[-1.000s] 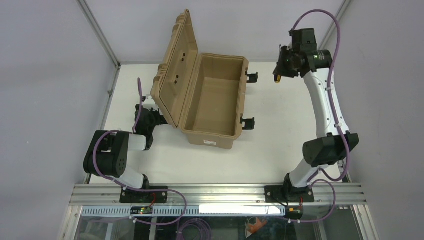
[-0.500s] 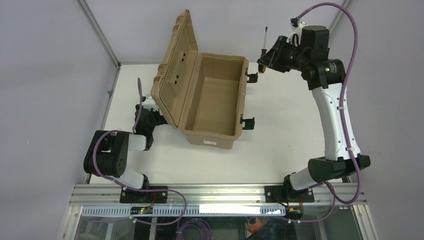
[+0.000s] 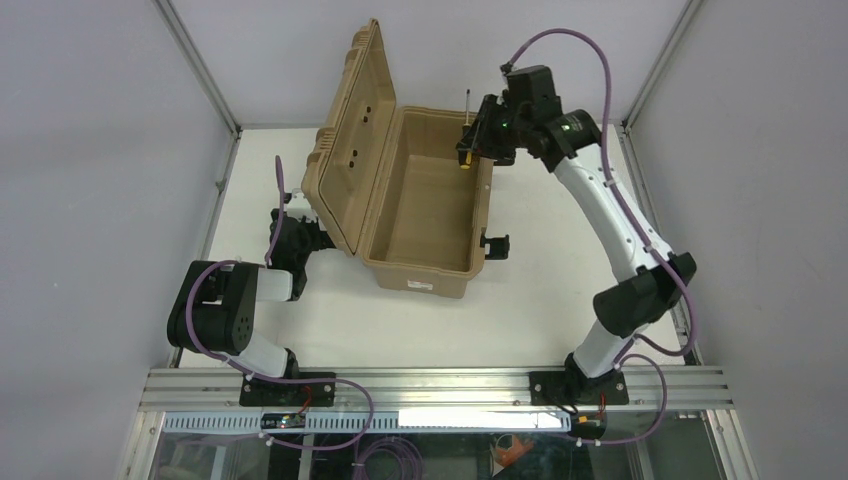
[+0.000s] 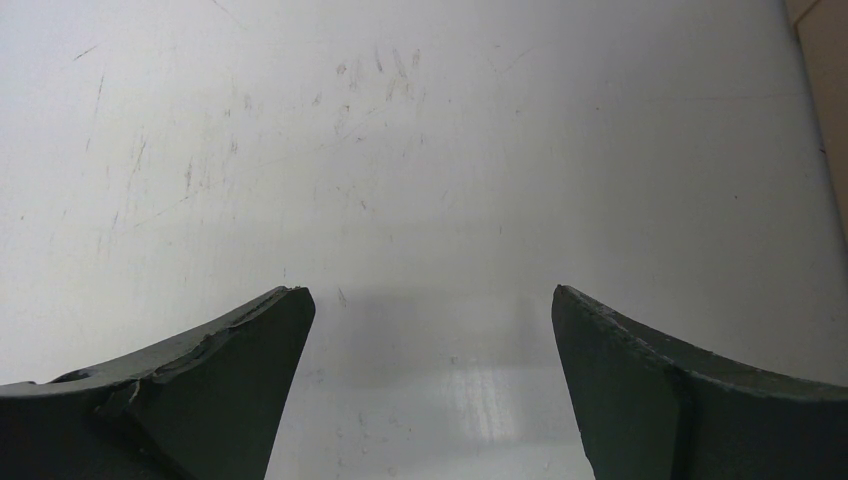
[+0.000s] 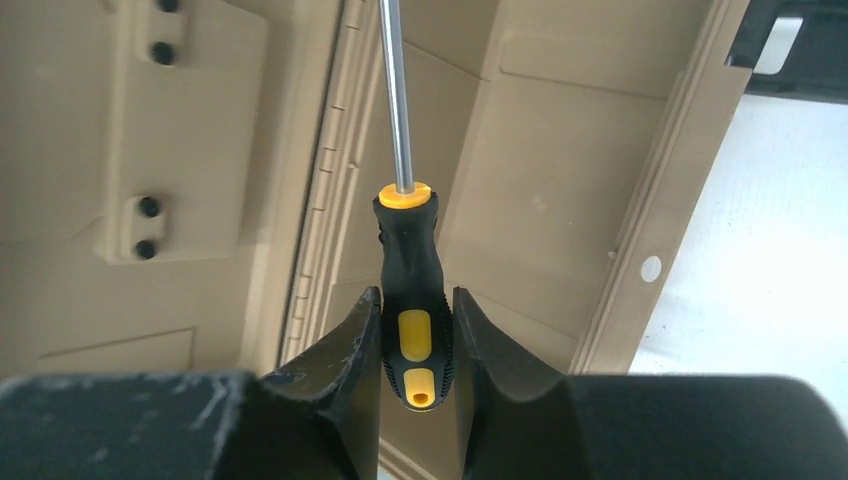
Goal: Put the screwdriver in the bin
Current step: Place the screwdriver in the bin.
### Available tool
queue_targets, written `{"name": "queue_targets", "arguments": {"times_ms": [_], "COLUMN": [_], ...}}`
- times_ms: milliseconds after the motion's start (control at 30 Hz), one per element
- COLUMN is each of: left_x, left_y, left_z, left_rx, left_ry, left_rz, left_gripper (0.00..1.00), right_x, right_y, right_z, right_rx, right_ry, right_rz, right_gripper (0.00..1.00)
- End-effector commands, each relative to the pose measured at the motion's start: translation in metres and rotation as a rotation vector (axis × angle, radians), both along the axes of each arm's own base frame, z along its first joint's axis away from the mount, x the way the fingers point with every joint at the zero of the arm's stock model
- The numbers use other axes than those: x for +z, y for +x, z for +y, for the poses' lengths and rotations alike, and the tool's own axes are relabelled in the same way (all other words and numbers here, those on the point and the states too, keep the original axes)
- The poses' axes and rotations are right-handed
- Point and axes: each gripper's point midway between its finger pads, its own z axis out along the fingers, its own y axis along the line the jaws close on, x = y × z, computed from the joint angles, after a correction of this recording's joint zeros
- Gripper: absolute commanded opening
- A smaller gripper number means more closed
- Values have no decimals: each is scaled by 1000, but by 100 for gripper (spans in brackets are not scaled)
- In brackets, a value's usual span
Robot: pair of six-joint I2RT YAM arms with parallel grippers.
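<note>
Worktop (image 3: 560, 300): white surface; carries the bin and both arm bases at its near edge.
Left arm (image 3: 225, 310): folded low at the left side, reaching toward the back of the lid.
Left pincer (image 4: 430, 295): fingers spread wide, nothing between them; only bare worktop shows under it in the left wrist view.
Lid (image 3: 355, 150): tan, hinged on the left side of the bin, standing open and leaning out to the left.
Bin (image 3: 418, 268): tan rectangular case, open at the top, set on the left-centre of the worktop; interior shows only its tan floor.
Label (image 3: 420, 286): small and white, on the near outer wall of the bin.
Latch (image 3: 495, 243): black, hanging open on the right outer wall of the bin.
Screwdriver (image 5: 405, 235): black and yellow handle clamped in the right pincer, raised above the far right corner of the bin interior, just inside the right rim; shaft points away from the wrist camera; not touching the bin.
Right pincer (image 5: 415, 300): closed narrow on the screwdriver handle, one finger on each side.
Right arm (image 3: 610, 215): extended from its base toward the far end of the bin.
Cable (image 3: 560, 45): purple, looping over the right wrist.
</note>
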Motion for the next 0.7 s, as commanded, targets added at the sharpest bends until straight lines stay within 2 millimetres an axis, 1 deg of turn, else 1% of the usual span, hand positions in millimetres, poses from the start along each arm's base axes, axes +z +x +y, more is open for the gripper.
{"name": "queue_targets", "arguments": {"times_ms": [0,33,67,100,133,233,367,667], "left_x": [22,22,22,23,22,22,22,22], "left_y": [7,7,7,7,7,7,7,7], "left_z": [0,0,0,0,0,0,0,0], "left_rx": [-3,-2,-3,-4,-4,-4,-2,-2], "left_ry": [-18,-19,-18,-18,-18,-19,-19,-19], "left_rz": [-79,-79,-80,-81,-80,-80,-79,-80], "left_gripper": [99,99,99,99,99,99,99,99], "right_x": [-22,-27,-39,-44,-58,-85,-115,-169], "right_y": [19,21,24,26,29,34,39,42], "right_z": [14,16,21,23,25,32,44,65], "right_rx": [-68,-73,-73,-75,-84,-97,-98,-99], "right_ry": [-52,-68,-89,-104,-139,-208,-270,-355], "right_rz": [25,35,60,69,97,141,184,257], "right_gripper": [5,5,5,5,5,5,5,5]}}
